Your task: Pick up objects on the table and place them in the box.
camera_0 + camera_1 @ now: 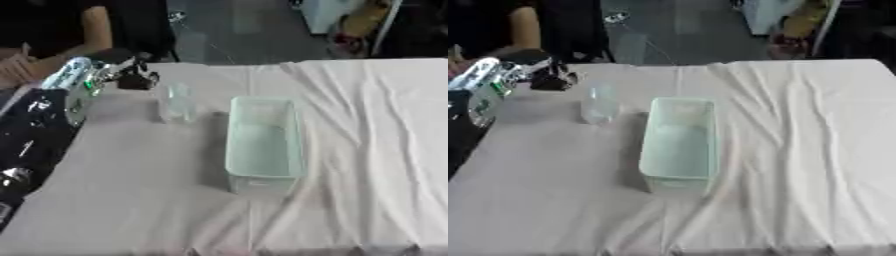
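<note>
Reaching in at the table's [367, 150] left edge, left hand [131, 75], grip unclear, nears bottle [178, 102] beside box [262, 140].

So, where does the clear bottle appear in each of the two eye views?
Left eye view: the clear bottle stands upper left of centre, just left of the box's far end.
Right eye view: it sits further left, again beside the box's far end.
Shared landmark: the pale green box, lying lengthwise on the white cloth.
</note>
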Tool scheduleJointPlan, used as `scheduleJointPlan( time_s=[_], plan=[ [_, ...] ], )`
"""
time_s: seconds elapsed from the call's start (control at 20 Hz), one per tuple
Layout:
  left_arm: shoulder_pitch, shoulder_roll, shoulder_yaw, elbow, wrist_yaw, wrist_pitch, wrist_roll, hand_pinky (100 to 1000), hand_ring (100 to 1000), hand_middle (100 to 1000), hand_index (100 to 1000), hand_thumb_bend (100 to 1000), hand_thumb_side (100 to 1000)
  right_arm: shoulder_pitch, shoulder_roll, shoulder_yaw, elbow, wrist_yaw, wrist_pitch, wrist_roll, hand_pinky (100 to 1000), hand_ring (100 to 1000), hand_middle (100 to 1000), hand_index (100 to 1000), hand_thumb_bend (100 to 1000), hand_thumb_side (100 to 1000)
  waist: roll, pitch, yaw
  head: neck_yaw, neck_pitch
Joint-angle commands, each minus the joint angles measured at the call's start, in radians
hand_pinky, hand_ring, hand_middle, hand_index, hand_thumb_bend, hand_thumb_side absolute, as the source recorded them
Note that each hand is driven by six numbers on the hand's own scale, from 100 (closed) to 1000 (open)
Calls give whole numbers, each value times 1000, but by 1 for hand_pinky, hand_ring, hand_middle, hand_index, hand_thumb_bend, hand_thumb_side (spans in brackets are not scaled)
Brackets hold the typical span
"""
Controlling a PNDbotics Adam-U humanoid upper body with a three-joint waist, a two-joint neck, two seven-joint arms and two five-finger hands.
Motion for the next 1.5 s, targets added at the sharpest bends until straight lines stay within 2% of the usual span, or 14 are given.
scheduleJointPlan(
  time_s=[0.05,0.3,0.45,1.15,1.5],
  plan=[
    [-32,15,-8,-37,-9,-29,-1,753,734,741,862,917,815,-13,-20,-2,-15,-4,-2,4,705,841,916,953,100,464,0,-9,0,10,-1],
    [-33,11,-28,-71,-20,-52,17,791,772,768,903,953,707,-15,-20,-1,-15,-6,-3,5,705,841,916,953,100,462,1,-9,-2,9,-1],
    [-34,5,-37,-76,-40,-69,17,814,795,778,925,934,645,-16,-20,-1,-15,-6,-3,6,705,841,916,952,100,462,1,-8,-3,7,-1],
    [-30,-14,-46,-32,-27,-102,-31,811,762,748,901,926,685,-18,-20,-1,-15,-9,-4,6,706,841,916,950,100,459,1,-8,-4,5,-1],
    [-12,-25,-41,-7,-90,-101,-11,812,771,753,905,934,698,-17,-20,0,-15,-10,-5,7,706,841,916,950,100,459,-1,-6,-1,7,-1]
  ],
)
